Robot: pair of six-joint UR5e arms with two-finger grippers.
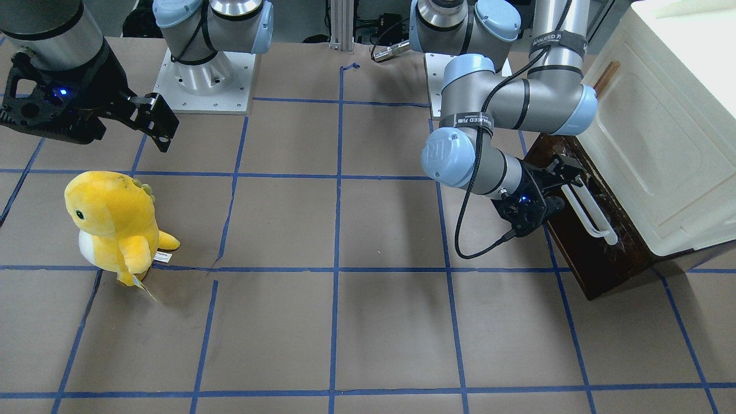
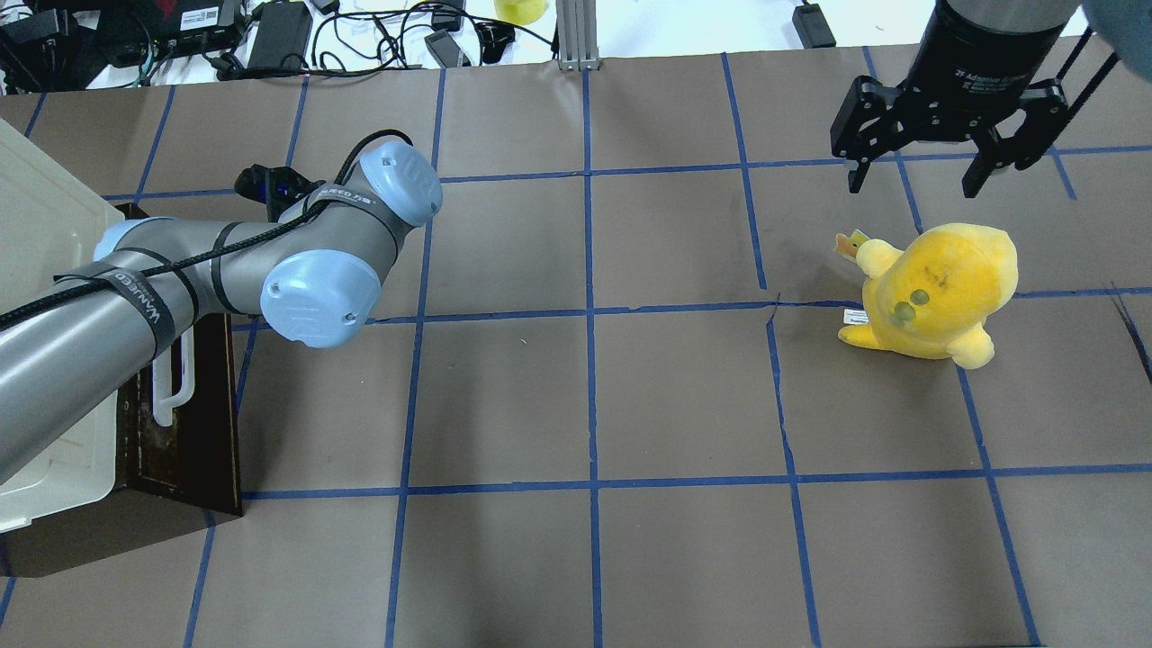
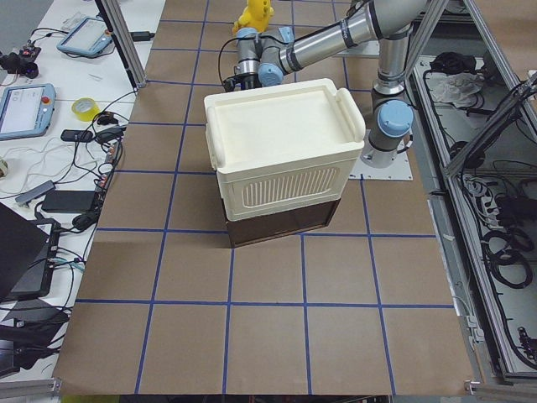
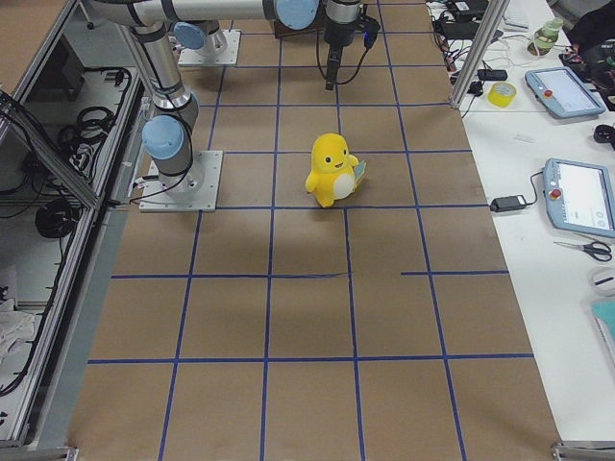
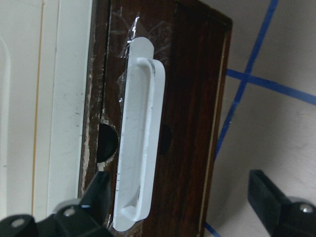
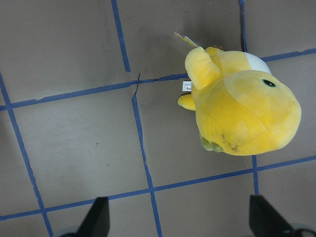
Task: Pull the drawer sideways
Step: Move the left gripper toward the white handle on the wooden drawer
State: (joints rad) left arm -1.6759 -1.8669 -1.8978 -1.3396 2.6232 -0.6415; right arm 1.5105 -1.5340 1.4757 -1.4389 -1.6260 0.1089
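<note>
Left gripper (image 5: 182, 191) jaws spread, lined up on drawer (image 5: 190, 98) handle (image 5: 140, 143) at 9 o'clock for a sideways pull; right gripper (image 2: 927, 169) open, idle

A robotics laboratory; a grey and pale blue industrial left arm (image 2: 135, 288) and right arm (image 1: 52, 34) rise from metal base plates (image 1: 207, 80) bolted to a large table (image 2: 585, 405); the table is covered in brown paper and marked into squares with blue tape (image 2: 589, 310); aluminium frame posts (image 2: 576, 36) stand at its far edge; a white side bench (image 4: 538, 158) holds touch-screen teach pendants (image 4: 581, 197), a yellow tape roll (image 4: 501, 93) and scissors (image 4: 579, 249); power bricks (image 2: 281, 34) and tangled black cables (image 2: 360, 36) lie on the same bench.
</note>
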